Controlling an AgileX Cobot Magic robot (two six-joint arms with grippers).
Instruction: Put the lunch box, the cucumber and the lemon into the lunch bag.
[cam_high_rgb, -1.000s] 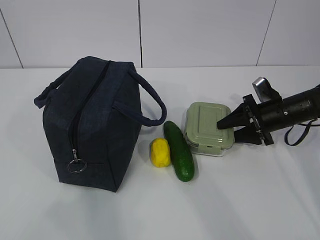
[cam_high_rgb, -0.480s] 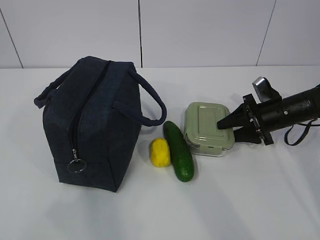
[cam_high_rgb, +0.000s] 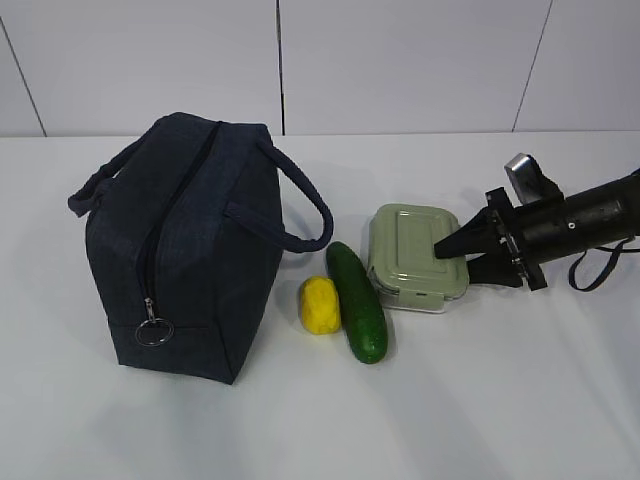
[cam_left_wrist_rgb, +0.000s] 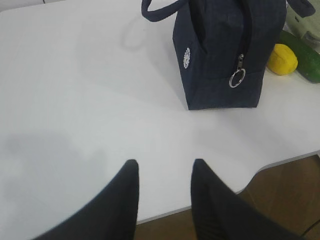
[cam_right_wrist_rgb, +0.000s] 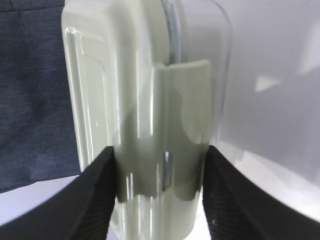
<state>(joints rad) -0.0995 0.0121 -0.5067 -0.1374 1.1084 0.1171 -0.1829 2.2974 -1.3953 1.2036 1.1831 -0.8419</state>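
Note:
The navy lunch bag (cam_high_rgb: 185, 250) stands at the left, zipped shut, with its ring pull (cam_high_rgb: 154, 330) hanging at the near end. The yellow lemon (cam_high_rgb: 319, 305) and the dark green cucumber (cam_high_rgb: 357, 300) lie side by side to its right. The lunch box (cam_high_rgb: 410, 245) with the sage-green lid sits just behind the cucumber. My right gripper (cam_high_rgb: 450, 258) is shut on the box's right end. In the right wrist view its fingers press both sides of the lid's clip tab (cam_right_wrist_rgb: 145, 100). My left gripper (cam_left_wrist_rgb: 165, 162) is open and empty over the table, well short of the bag (cam_left_wrist_rgb: 225, 50).
The white table's front edge (cam_left_wrist_rgb: 280, 162) lies close under the left gripper, with brown floor beyond it. A white wall stands behind the table. A dark cable loop (cam_high_rgb: 600, 270) hangs from the right arm.
The right gripper's jaws closed a little further onto the lunch box's end, and the box shifted slightly. Since half a second ago nothing has moved.

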